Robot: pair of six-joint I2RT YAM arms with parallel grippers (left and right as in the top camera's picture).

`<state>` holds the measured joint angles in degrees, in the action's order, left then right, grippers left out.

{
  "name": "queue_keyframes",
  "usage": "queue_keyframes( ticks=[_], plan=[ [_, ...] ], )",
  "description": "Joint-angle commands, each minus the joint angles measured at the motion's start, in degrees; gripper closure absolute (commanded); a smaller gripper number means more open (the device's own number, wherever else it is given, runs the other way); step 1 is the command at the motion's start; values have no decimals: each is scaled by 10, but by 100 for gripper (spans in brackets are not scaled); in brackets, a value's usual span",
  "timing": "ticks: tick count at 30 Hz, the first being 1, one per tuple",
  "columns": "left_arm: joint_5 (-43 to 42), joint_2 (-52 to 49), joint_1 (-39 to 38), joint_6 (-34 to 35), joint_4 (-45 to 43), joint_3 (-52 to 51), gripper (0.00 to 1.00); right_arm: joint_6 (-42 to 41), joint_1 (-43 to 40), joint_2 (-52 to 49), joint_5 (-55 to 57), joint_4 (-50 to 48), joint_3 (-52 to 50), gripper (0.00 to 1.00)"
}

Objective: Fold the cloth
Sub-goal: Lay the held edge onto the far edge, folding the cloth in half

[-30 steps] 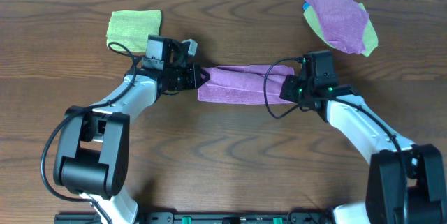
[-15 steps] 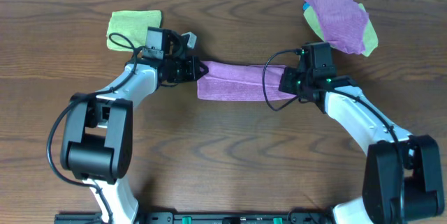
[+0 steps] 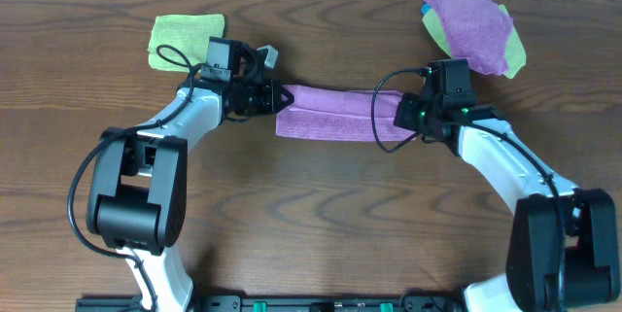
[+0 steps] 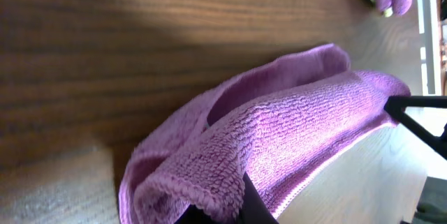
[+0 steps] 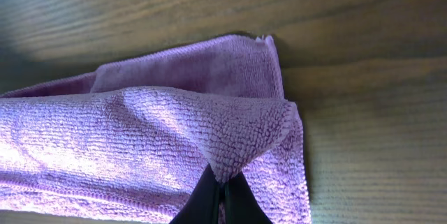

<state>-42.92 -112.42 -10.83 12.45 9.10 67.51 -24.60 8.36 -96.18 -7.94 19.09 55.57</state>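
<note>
The cloth sits mid-bench, folded over into a long narrow purple-pink strip running left to right between the two arms. From overhead that's about all I get: a flat band with a crease along it, each end at a gripper.

The left gripper is on the strip's left end and the right gripper is on its right end. Overhead doesn't show me the right jaws themselves because the wrist body covers them. The wrist cams fix that.

In the right wrist view the jaws are closed tight on a corner of the top layer, pinching it into a little peak. The lower layer lies flat on the wood and sticks out a bit past it. In the left wrist view the jaws are clamped on the cloth's edge too. There the top layer is lifted and looped, so there's an open pocket between the layers, which overhead totally hides.

Further out, a light green cloth lies folded at the back-left of the bench, just behind the left wrist. A pile of purple, green and blue cloths sits back-right, near the right wrist but apart from the strip. The left wrist cam only catches a sliver of that pile in its far corner.
</note>
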Motion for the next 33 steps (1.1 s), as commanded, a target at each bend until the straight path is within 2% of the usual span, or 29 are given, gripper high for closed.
queue_keyframes(
  ticks=[1, 7, 20, 33],
  plan=[
    [14, -7, 10, -22, 22, 13, 94, 11, -18, -6, 40, 19, 8, 98],
    [9, -7, 10, -22, 63, 13, 94, 16, -18, -6, 41, 60, 8, 98],
    [16, -7, 10, -24, 127, 13, 94, 20, -18, -7, 42, 75, 8, 99],
    [53, -7, 10, -31, 126, 13, 94, 26, -18, -53, 52, 38, 8, 98]
  ],
)
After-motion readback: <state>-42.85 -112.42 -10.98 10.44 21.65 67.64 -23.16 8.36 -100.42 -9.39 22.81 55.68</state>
